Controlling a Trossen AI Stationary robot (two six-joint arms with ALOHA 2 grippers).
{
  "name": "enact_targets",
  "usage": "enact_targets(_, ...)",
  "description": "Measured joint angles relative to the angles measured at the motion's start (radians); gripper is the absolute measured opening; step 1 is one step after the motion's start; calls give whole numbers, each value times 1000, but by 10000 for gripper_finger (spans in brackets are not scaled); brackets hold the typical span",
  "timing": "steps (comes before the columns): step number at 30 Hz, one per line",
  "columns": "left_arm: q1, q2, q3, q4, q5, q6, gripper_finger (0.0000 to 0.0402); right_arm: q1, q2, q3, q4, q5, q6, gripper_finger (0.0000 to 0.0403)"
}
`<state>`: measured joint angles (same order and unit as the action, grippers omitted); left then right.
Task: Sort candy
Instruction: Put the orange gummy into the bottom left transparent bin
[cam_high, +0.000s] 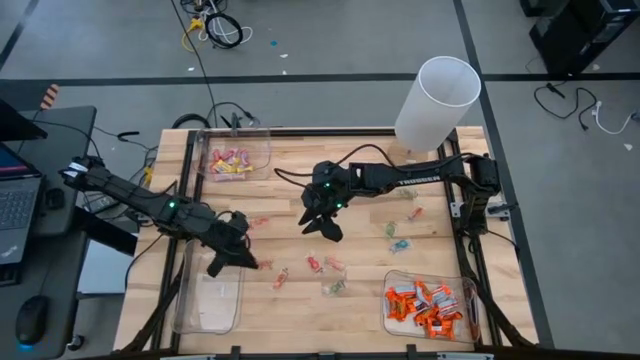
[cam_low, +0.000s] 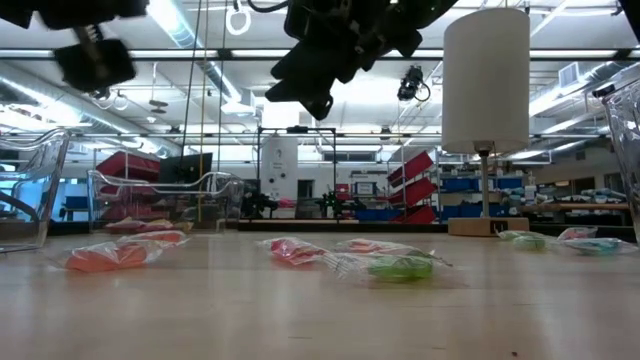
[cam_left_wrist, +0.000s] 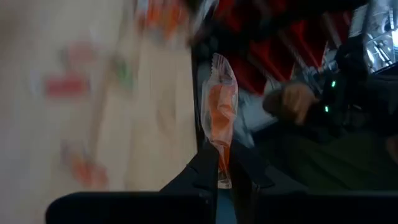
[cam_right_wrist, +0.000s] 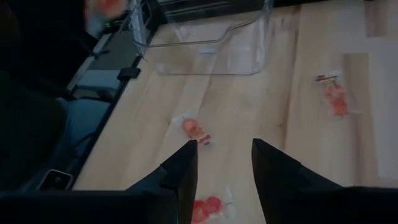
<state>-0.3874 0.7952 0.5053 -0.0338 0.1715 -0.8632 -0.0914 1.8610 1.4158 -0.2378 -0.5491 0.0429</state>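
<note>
Candy (cam_high: 330, 263) lies scattered over the middle of the worktop (cam_high: 290, 165), with pink pieces in the far left bin (cam_high: 236, 157) and orange ones in the near right bin (cam_high: 430, 303). Left hand (cam_left_wrist: 225, 180), above the near left bin (cam_high: 208, 290), pinches an orange sweet (cam_left_wrist: 219, 112). Right hand (cam_right_wrist: 224, 165) hovers spread and empty over the middle.
</note>
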Motion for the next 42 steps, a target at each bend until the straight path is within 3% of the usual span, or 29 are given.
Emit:
enact_targets(6, 0, 1, 0, -162, 194, -239, 30, 0, 0, 0, 3, 10, -39, 136)
enact_targets(10, -1, 0, 0, -188, 213, -294, 30, 0, 0, 0, 10, 10, -46, 136)
enact_targets(13, -1, 0, 17, -249, 148, -294, 28, 0, 0, 0, 14, 10, -46, 135)
enact_targets(18, -34, 1, 123, -497, -49, -244, 14, 0, 0, 0, 13, 10, -46, 136)
enact_targets(22, -81, 1, 201, -658, -148, -243, 13, 0, 0, 0, 13, 10, -47, 135)
enact_targets(27, -151, 1, 225, -833, -168, -281, 12, 0, 0, 0, 13, 10, -47, 136)
enact_targets(35, -241, 3, 227, -899, -89, -324, 11, 0, 0, 0, 36, 10, -55, 137)
enact_targets(42, -256, 3, 227, -1011, -182, -354, 19, 5, 0, 0, 50, 10, -54, 136)
